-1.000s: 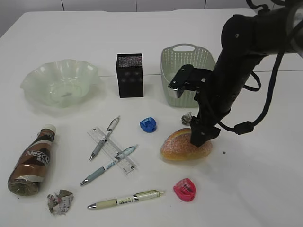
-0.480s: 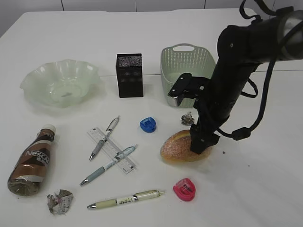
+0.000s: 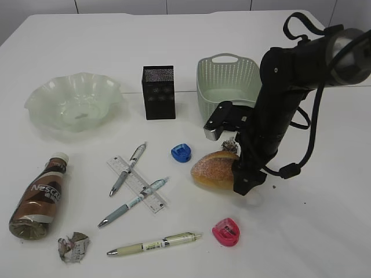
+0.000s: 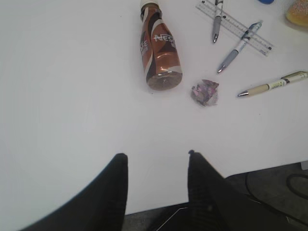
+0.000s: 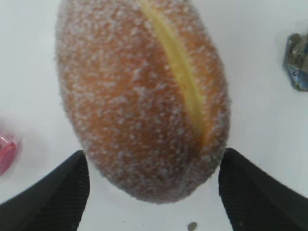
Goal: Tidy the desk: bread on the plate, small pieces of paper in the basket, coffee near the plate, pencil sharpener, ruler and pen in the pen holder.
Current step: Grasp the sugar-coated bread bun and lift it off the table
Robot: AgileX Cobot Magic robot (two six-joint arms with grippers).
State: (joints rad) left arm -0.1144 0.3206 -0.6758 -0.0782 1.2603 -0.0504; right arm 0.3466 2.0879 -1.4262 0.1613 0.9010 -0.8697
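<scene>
My right end effector [image 3: 235, 174] has dropped lower, straddling the sugar-dusted golden-brown bread bun [image 3: 215, 169]; bun shifted left, jaws spread, not yet clamped.

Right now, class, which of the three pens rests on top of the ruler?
The blue-barrelled pen, lying diagonally across the ruler. The grey pen overlaps only its upper end; the cream pen lies apart.
</scene>
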